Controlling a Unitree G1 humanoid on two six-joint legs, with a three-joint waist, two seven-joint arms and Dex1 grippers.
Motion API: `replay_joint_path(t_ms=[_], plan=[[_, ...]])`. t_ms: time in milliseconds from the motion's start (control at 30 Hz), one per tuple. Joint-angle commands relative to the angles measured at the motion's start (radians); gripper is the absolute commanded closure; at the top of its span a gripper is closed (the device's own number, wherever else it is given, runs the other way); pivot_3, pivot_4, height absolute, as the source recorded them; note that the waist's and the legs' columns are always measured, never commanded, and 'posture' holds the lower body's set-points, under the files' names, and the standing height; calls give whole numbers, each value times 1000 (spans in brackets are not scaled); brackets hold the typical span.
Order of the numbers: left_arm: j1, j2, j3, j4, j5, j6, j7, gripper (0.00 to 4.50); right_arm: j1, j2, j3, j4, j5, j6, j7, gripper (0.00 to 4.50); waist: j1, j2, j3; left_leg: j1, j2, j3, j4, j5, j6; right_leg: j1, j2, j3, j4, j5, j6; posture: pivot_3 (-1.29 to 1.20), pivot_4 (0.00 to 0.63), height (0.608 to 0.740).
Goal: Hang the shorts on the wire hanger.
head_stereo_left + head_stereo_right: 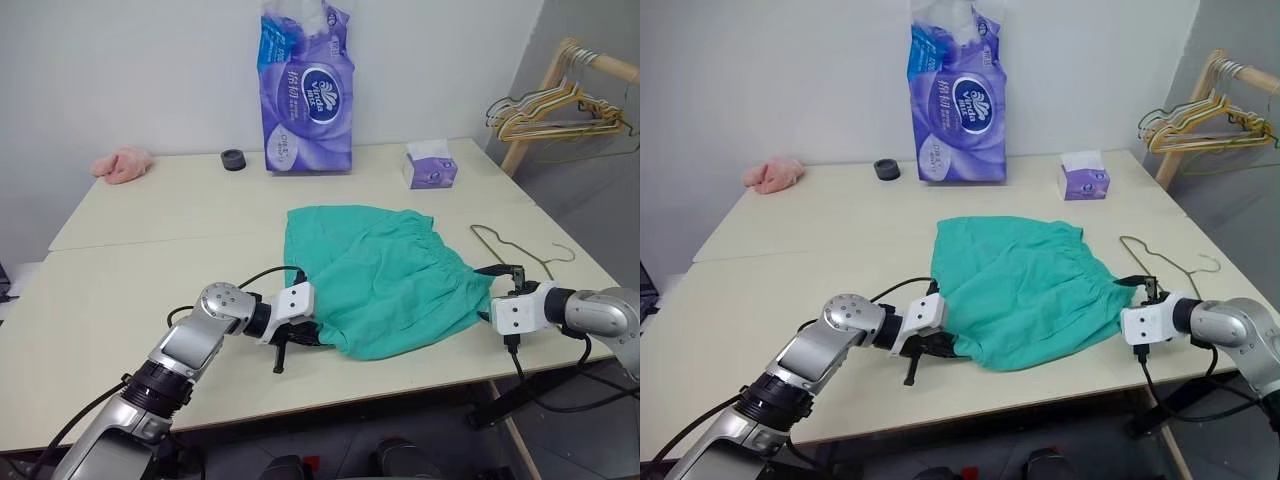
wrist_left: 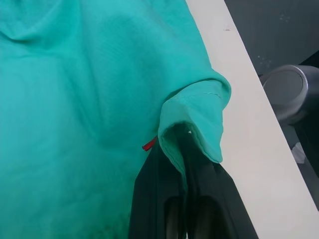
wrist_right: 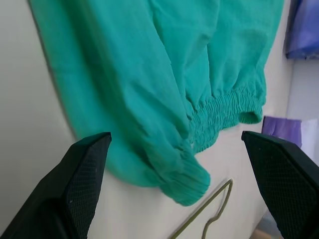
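Left gripper (image 2: 185,149) pinches the shorts' (image 1: 385,275) hem; right gripper (image 3: 174,174) gapes beside waistband.

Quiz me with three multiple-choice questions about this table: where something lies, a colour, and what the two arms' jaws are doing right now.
1. Where does the wire hanger lie?
A. On top of the shorts
B. On the table beside the shorts, on the right arm's side
C. On the rack

2. What colour are the shorts?
A. Teal-green
B. Pink
C. Purple

3. How do the jaws stand?
A. Both open
B. Left shut on the shorts, right open
C. Right shut on the wire hanger, left open

Answers:
1 B: the thin wire rests flat on the table, just past the waistband.
2 A: the fabric is teal-green in every view.
3 B: the left gripper pinches a hem fold, while the right gripper has its fingers spread wide before the waistband.
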Motion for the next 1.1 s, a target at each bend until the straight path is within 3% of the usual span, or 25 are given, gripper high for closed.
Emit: replay_joint_path(t_ms=[33,133,233,433,600,800,967,1100], plan=[[-12,10,33,-21,-15,0,1,4459,-81,4,42,64,-47,-56,-3,0,-1,0,0,0,0,0,0,0,0,0,0,0,0,0,0,-133,20,740],[-14,10,40,-11,-17,-2,-1,4459,-123,9,83,123,-70,-77,9,0,-1,0,0,0,0,0,0,0,0,0,0,0,0,0,0,-128,17,740],[-14,14,47,4,-14,-10,-1,4500,-150,29,102,156,-64,-72,16,638,-2,0,0,0,0,0,0,0,0,0,0,0,0,0,0,-125,17,740],[-2,41,71,42,-3,-40,-4,4500,-160,69,90,157,-48,-12,4,2736,-3,0,0,1,0,0,1,0,0,0,0,0,2,0,-1,-121,16,740],[-1,105,114,149,13,-93,-2,4500,-185,182,61,128,-50,122,-95,4480,-13,0,0,1,0,-1,1,0,0,0,0,0,3,1,-2,-124,19,740],[40,182,154,168,3,-110,-31,4500,-132,265,31,-39,31,287,-59,4480,-22,0,0,0,0,-2,1,0,0,-1,-1,-1,3,1,-1,-102,27,740],[205,317,159,72,-27,-113,-151,4500,77,210,-4,-442,163,543,146,4480,-12,1,0,-3,1,-6,-1,-2,-1,-5,-2,-6,4,-1,-1,-100,32,740],[300,374,154,-15,-61,-93,-214,4500,181,146,-25,-621,200,679,231,4480,1,6,1,-3,1,-4,-1,-3,-1,-5,-3,-6,4,-2,-2,-107,33,740]])
